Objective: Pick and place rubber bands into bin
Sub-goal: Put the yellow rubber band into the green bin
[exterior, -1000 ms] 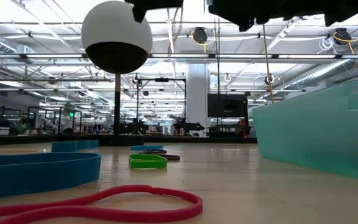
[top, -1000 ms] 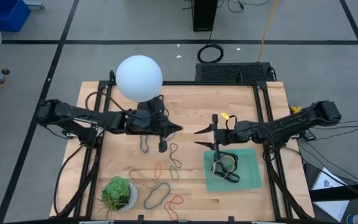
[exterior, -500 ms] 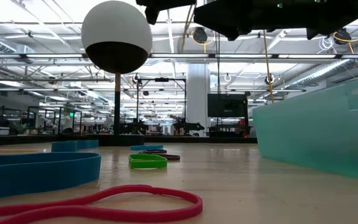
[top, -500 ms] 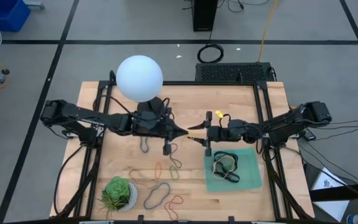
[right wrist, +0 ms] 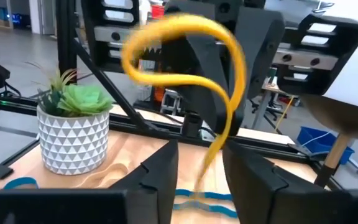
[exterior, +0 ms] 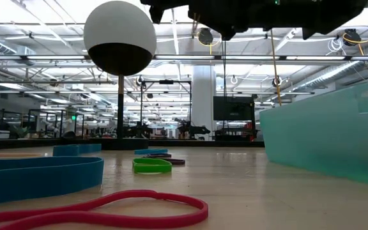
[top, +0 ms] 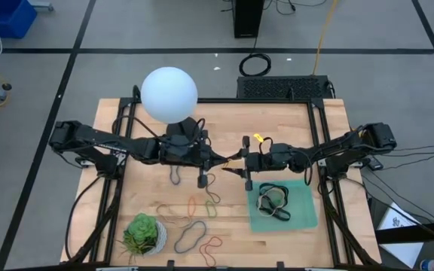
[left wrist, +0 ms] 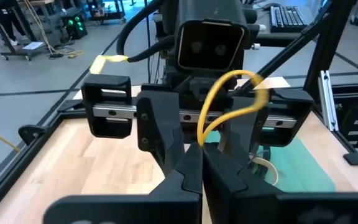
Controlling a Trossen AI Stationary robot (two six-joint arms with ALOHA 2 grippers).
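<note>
My left gripper (top: 221, 159) is shut on a yellow rubber band (left wrist: 229, 99) above the table's middle. My right gripper (top: 235, 162) faces it, open, with one finger on each side of the band (right wrist: 219, 134). The mint-green bin (top: 305, 214) lies on the table near the right gripper and holds a few bands (top: 273, 200); its wall shows in the low view (exterior: 337, 140). More bands lie flat on the wood (top: 202, 205), and they also show in the low view (exterior: 107, 207). My left gripper pinches the yellow band's lower end (left wrist: 201, 142) between its two shut fingertips. The fingers lie level and point toward the table's right edge. The band stands up above the fingertips as an open loop, clear of the table. I cannot tell whether my right gripper touches the band.
A white ball lamp (top: 169, 93) stands over the far left of the table. A white pot with a succulent (top: 143, 233) stands near the front left. Loose bands (top: 191, 235) lie between pot and bin. A dark band lies under the left gripper (top: 175, 175).
My right gripper has gone toward the table's left edge until its open fingers stand about the band held by my left gripper. My left gripper has shifted a little toward the table's right edge, still shut on the band.
</note>
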